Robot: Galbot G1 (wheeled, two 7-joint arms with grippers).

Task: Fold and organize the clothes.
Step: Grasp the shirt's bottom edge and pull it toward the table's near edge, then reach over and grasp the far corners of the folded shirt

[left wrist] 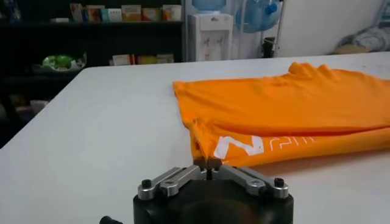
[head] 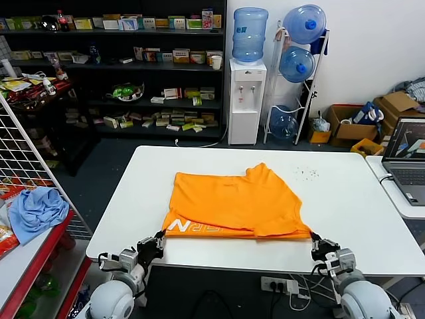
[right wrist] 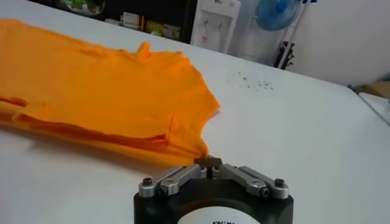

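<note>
Head view, T-shirt: we see the orange T-shirt [head: 236, 205] lying partly folded on the white counter [head: 352, 219], toward its near edge, with white lettering showing on the strip along its near left side.
Head view, left gripper: our left gripper [head: 159, 238] sits at the near left corner of the T-shirt, at the counter's near edge; its jaws are pressed together on that corner of the fabric.
Head view, right gripper: our right gripper [head: 315, 240] sits at the near right corner of the T-shirt; its jaws are pressed together at the cloth's tip.
Head view, surroundings: we see a light blue cloth [head: 36, 211] on a red shelf to our left, well apart from the counter; a laptop [head: 407, 159] stands on a side table to our right; a water dispenser [head: 246, 93] stands beyond the counter's far edge, beside dark shelves of goods.
Left wrist view, jaws: the left gripper's jaws meet with no gap, pinching a puckered orange corner just beside the white lettering [left wrist: 239, 146].
Left wrist view, T-shirt: the shirt spreads away from that pinch across the counter, an upper layer lying over the lettered strip.
Right wrist view, jaws: the right gripper's jaws are shut tight, and the pointed orange corner ends right at them.
Right wrist view, T-shirt: the fabric lies in flat layers fanning away from that corner; small dark specks [right wrist: 250, 81] dot the counter farther off.
</note>
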